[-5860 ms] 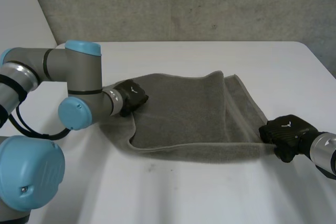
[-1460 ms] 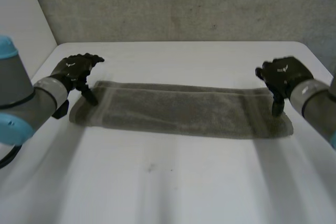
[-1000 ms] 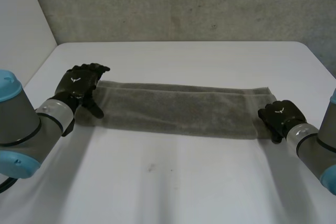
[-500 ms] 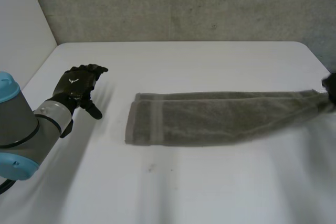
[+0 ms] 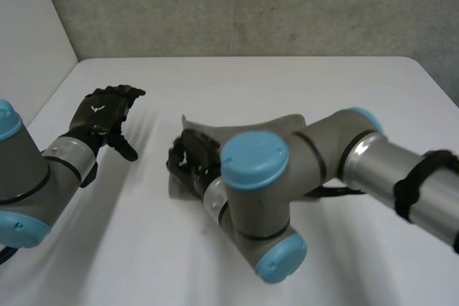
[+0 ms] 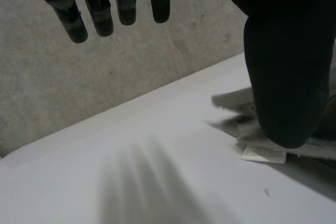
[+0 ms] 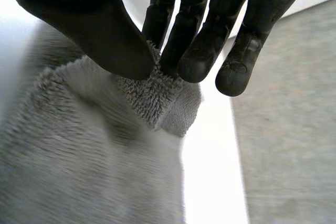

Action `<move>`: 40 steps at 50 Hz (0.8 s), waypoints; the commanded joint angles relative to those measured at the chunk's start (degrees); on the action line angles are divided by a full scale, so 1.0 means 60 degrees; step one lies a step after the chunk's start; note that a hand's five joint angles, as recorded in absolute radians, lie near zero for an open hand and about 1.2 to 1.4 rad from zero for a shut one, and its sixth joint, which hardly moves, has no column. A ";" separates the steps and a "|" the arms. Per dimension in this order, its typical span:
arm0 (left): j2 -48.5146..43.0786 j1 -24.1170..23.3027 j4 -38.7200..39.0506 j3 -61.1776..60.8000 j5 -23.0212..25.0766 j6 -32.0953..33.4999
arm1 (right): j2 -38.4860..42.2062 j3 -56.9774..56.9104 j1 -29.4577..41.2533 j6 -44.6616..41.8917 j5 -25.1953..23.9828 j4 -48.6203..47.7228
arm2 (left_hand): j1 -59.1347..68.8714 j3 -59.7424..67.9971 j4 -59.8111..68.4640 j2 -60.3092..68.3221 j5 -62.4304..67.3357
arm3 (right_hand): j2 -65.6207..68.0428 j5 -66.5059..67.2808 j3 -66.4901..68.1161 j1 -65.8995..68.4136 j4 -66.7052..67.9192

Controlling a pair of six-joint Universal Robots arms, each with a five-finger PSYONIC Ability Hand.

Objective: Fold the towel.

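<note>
Head view: set high, behind and between the arms, facing down across the tabletop (image 5: 301,84) to the grey wall (image 5: 251,5); wide, with the towel (image 5: 215,131) mid-frame.
Left wrist view: low over the tabletop, looking along the left hand (image 6: 286,51) toward the wall; the towel's end with its white label (image 6: 264,154) lies near, beyond the thumb.
Right wrist view: looking along the right hand (image 7: 199,35), very close on the towel.
Shared: towel in all three views; wall and tabletop in head and left wrist views.

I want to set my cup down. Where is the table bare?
Bare: the table strip between the towel and the far wall, and the near stretch between the left arm and right arm. Crowded: the middle, where the right hand pinches the towel.
</note>
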 commanded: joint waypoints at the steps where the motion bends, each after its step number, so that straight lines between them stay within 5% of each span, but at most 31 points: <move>1: -0.0004 -0.0067 0.0080 -0.0063 0.0015 0.0000 | -0.0279 0.0488 -0.0138 0.0359 0.0065 0.0077 | 0.0050 0.0095 0.0087 0.0083 -0.0259 | -0.7719 -0.7851 -0.7883 -0.7636 -0.7900; 2: -0.0004 -0.0067 0.0080 -0.0063 0.0015 0.0000 | -0.0282 0.0490 -0.0139 0.0361 0.0065 0.0077 | 0.0050 0.0095 0.0087 0.0083 -0.0259 | -0.7787 -0.7919 -0.7951 -0.7704 -0.7967; 3: -0.0004 -0.0096 0.0080 -0.0063 0.0015 0.0000 | -0.0833 0.0838 -0.0197 0.0883 -0.0008 0.0048 | 0.0050 0.0095 0.0087 0.0083 -0.0259 | -1.0913 -1.1045 -1.1077 -1.0831 -1.1094; 12: -0.0004 -0.0126 0.0080 -0.0063 0.0014 0.0000 | -0.3898 0.3342 -0.2054 0.4796 -0.0272 -0.0070 | 0.0050 0.0095 0.0087 0.0083 -0.0259 | -1.0913 -1.1045 -1.1077 -1.0831 -1.1094; 25: -0.0034 -0.0228 0.0080 -0.0078 0.0000 0.0000 | -0.3639 0.5733 -0.4518 0.4054 -0.0506 -0.0026 | 0.0050 0.0095 0.0087 0.0083 -0.0259 | -1.0913 -1.1045 -1.1077 -1.0831 -1.1094; 32: -0.0034 -0.0331 0.0080 -0.0137 0.0000 0.0000 | -0.3227 0.5910 -0.4958 0.3950 -0.0565 -0.0231 | 0.0050 0.0095 0.0087 0.0083 -0.0259 | -0.4788 -0.4920 -0.4952 -0.4705 -0.4968; 34: -0.0005 -0.0360 0.0080 -0.0166 0.0000 0.0000 | -0.3227 0.5794 -0.5016 0.3994 -0.0550 -0.0304 | 0.0050 0.0095 0.0087 0.0083 -0.0259 | -0.0631 -0.0763 -0.0795 -0.0548 -0.0811; 40: 0.0010 -0.0419 0.0095 -0.0181 0.0000 0.0000 | -0.3564 0.5427 -0.4870 0.4082 -0.0550 -0.0451 | 0.0050 0.0095 0.0087 0.0083 -0.0259 | 0.0754 0.0621 0.0590 0.0836 0.0573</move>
